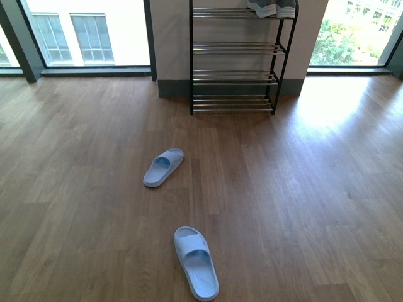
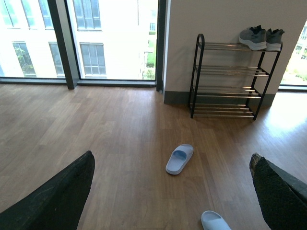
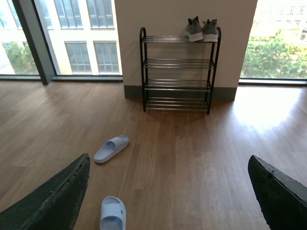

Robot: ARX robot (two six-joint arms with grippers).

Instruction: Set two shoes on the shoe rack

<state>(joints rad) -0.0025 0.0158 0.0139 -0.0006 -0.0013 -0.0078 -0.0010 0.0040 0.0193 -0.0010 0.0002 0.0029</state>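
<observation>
The shoe rack (image 1: 234, 48) stands against the far wall between two windows. A pair of grey sneakers (image 1: 272, 7) sits side by side at the right end of its top shelf, and the lower shelves hold nothing. Two pale blue slides lie on the wooden floor (image 1: 302, 207), well apart from the rack and from each other. The far slide (image 1: 163, 167) lies at an angle, left of the rack's front. The near slide (image 1: 196, 262) lies close to the robot, a little further right, toe pointing away. The left claw (image 2: 171, 158) is released, its dark fingers (image 2: 57, 196) spread wide and grasping nothing. The right claw (image 3: 168, 157) is likewise released and empty.
</observation>
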